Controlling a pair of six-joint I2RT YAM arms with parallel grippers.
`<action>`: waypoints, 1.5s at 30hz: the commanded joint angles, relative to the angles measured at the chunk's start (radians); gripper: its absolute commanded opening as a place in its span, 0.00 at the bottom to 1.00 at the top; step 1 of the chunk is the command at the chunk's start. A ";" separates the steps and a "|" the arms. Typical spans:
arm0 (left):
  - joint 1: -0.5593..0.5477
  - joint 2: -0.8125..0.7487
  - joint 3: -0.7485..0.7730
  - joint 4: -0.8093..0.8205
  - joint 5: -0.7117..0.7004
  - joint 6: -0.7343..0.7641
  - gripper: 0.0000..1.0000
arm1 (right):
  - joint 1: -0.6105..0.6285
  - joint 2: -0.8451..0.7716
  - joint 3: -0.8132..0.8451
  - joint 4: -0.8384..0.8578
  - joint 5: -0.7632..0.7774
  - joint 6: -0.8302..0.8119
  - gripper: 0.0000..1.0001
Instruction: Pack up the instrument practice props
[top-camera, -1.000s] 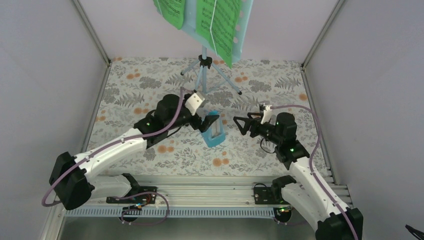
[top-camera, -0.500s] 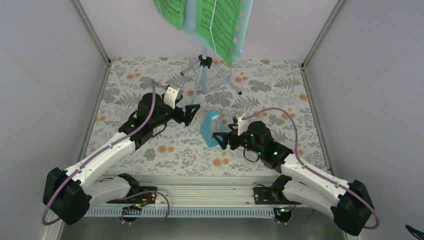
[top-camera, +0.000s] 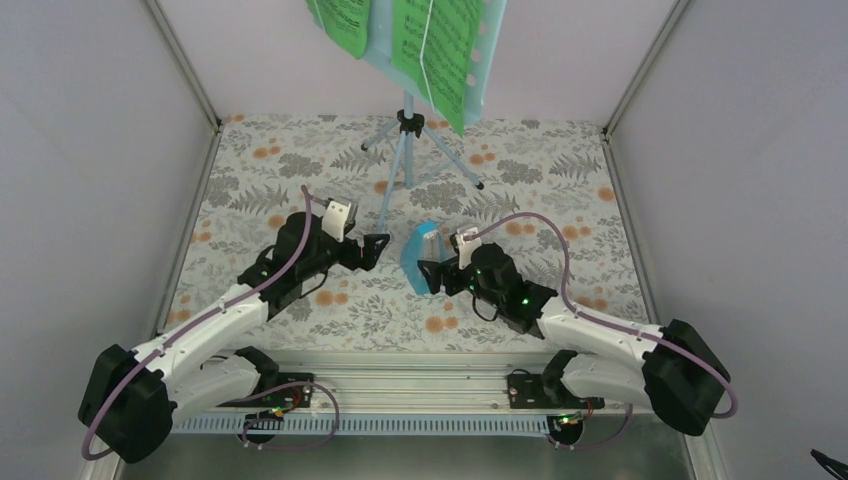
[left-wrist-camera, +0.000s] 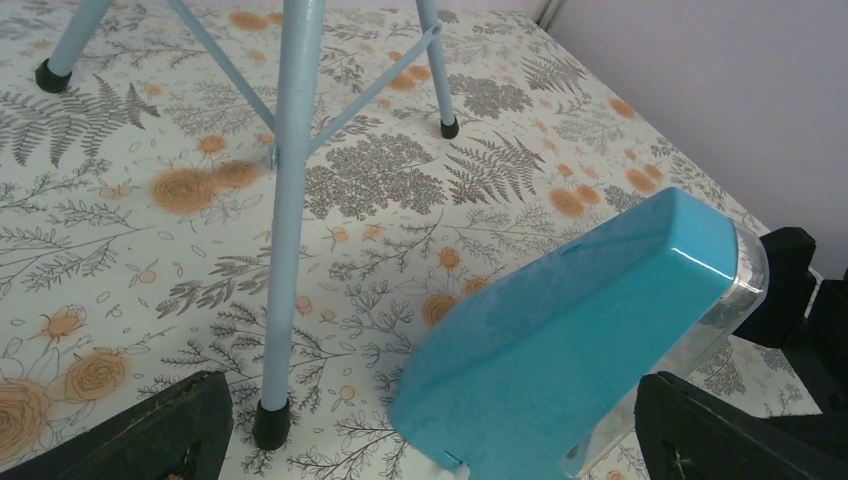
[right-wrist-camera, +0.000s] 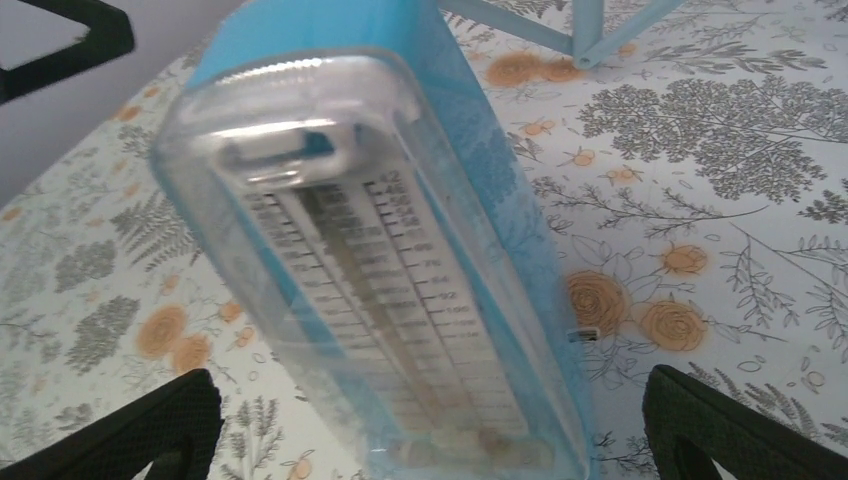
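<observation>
The small blue metronome with a clear scaled face stands on the flowered table mid-scene. My right gripper is open right at its face side, and the metronome fills the gap between the spread fingers. My left gripper is open just left of it and apart from it, facing its blue back. The pale blue tripod music stand rises behind them. Its desk holds green sheet-music pages at the top edge.
One stand leg with a black foot comes down close to my left gripper's finger. Grey booth walls close in the left, right and back. The arm bases sit on a metal rail at the near edge.
My left gripper stayed open and drew back to the left. My right arm swung in from the right until its open fingers reached the metronome.
</observation>
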 joint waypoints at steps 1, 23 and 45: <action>0.005 -0.025 -0.021 0.051 0.018 0.018 1.00 | 0.007 0.045 0.059 0.066 0.077 -0.076 0.98; -0.180 -0.043 -0.147 0.195 0.094 0.183 0.97 | -0.097 0.189 0.212 -0.012 -0.166 -0.310 0.51; -0.390 0.367 -0.331 0.643 -0.333 0.339 1.00 | -0.097 0.087 0.143 -0.029 -0.359 -0.403 0.53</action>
